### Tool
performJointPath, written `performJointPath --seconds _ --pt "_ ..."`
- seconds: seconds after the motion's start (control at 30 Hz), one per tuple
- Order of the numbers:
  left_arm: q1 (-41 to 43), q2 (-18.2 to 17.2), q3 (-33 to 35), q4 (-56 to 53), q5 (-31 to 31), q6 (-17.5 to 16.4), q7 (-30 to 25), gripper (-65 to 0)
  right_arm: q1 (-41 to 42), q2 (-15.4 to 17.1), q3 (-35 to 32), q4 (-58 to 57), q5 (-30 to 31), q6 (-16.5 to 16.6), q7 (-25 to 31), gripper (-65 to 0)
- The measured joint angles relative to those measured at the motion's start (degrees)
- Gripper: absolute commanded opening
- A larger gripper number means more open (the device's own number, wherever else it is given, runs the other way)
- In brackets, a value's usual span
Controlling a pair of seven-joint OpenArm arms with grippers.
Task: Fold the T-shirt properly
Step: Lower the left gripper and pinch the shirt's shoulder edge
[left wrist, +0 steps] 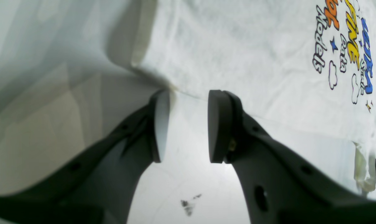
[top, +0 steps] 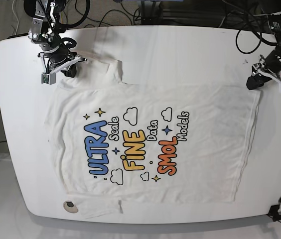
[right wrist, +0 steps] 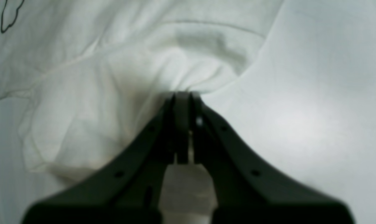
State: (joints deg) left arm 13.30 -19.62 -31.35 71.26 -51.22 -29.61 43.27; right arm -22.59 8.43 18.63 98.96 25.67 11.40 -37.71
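Fabric covered most of the white worktop (top: pixel 190 55): we saw the T-shirt (top: pixel 150 144) spread flat and print side up, its coloured lettering in the middle of the base view. Its hem ran down the side toward 3 o'clock. One sleeve lay bunched near 11 o'clock and the other near 7 o'clock.

At the hem corner near 2 o'clock we found the left hand (top: pixel 252 82). In its wrist view the left hand (left wrist: pixel 188 124) had its jaws spread apart, with the edge of the shirt just beyond the fingertips and bare worktop between them. They gripped nothing.

At 11 o'clock the right hand (top: pixel 61 69) sat on the bunched sleeve. In its wrist view the right hand (right wrist: pixel 182 95) was pressed together, pinching a gathered fold of white cloth.
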Motion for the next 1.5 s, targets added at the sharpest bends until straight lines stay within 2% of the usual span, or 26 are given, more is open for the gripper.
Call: performJointPath --seconds 0.2,0.23,0.37,0.4,0.83,1.03,1.17,1.5 --pt "0.02 -1.33 -1.95 -0.26 1.05 0.46 0.83 -43.9 0.0 0.0 0.04 0.0 0.0 0.0 0.0 -63.5" --pt "0.02 -1.33 -1.92 -0.26 1.18 0.46 0.83 -41.2 0.0 0.0 0.04 0.0 0.0 0.0 0.0 -63.5" --pt "-0.63 -1.2 -1.6 0.02 0.33 0.0 0.63 -19.3 0.0 0.0 0.04 -0.02 0.0 0.0 0.0 -63.5" --pt "-0.92 -1.2 -1.62 0.04 0.28 -0.02 0.61 -16.7 0.02 0.0 0.04 0.0 0.0 0.0 0.0 -63.5" --pt "-2.93 -1.81 -1.62 -0.35 1.75 0.22 0.87 -16.5 0.17 0.02 0.04 -0.02 0.0 0.0 0.0 -63.5" --pt "-4.74 -1.77 1.68 -0.44 1.88 0.66 0.7 -16.5 0.17 0.02 0.04 -0.07 0.0 0.0 -0.02 -63.5" --pt "-4.72 0.0 2.64 -0.42 1.03 0.52 -0.15 -16.5 0.17 0.0 0.04 -0.07 0.0 0.0 0.0 -63.5" --pt "-6.34 1.36 2.91 -0.35 0.94 0.22 0.2 -16.5 0.17 0.15 0.07 -0.09 0.0 0.0 -0.02 -63.4"
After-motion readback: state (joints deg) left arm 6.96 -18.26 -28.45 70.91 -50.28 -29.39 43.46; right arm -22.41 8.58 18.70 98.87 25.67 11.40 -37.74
